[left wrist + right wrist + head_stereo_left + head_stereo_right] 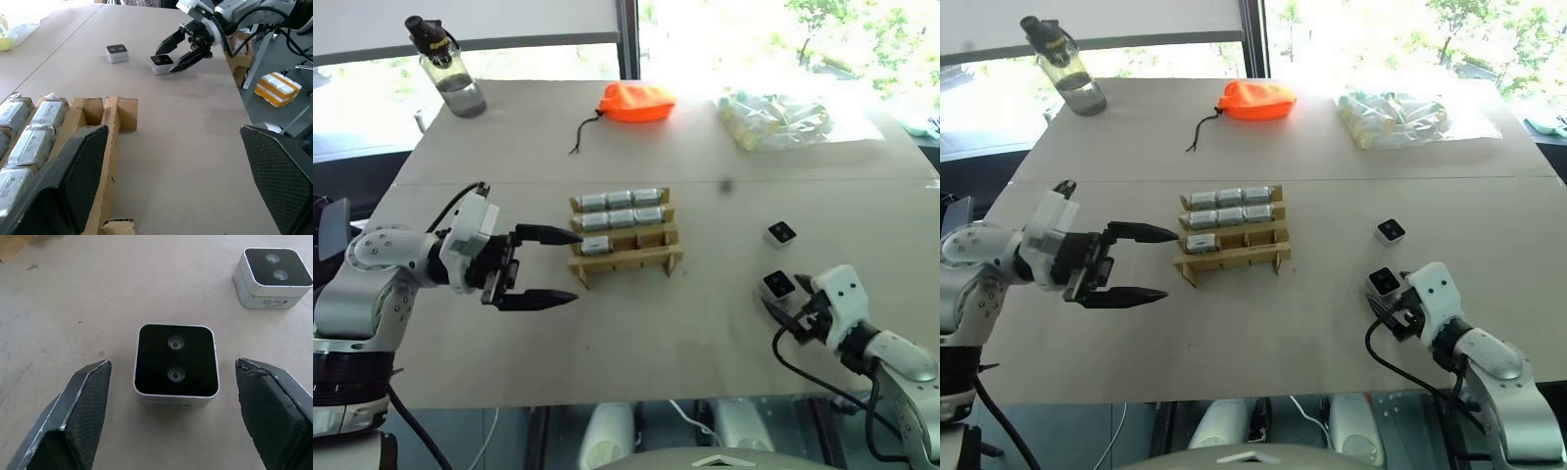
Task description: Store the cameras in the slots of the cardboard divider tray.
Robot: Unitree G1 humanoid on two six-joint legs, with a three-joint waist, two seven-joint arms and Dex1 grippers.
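The tabletop (705, 323) is a broad, matte, pale tan sheet with a faint seam running across it. Just ahead of the left pincer (548, 266), whose flat black fingers stand spread wide and grasp nothing, sits the cardboard divider tray (626, 257): tan-brown corrugated strips, crossed and notched into rows of three small slots. Seven slots look filled with cameras (621, 199) stowed edge-on, silvery-grey and slightly glossy: three in the far row, three in the middle row, and one in the near row at the end closest to the left pincer's upper finger. Two near-row slots appear empty, so I judge the job to be mostly done, with two cameras left to store.

Those two lie loose on the tabletop, well apart from the tray. The nearer loose camera (176, 363) is a small, rounded-corner white box with a glossy black square face and two tiny lenses; it rests face-up between the fingers of the right pincer (172, 401), which is released, its textured black pads straddling the camera without touching it. The other loose camera (272, 276), of the same make, lies a little beyond the right pincer's fingertips.
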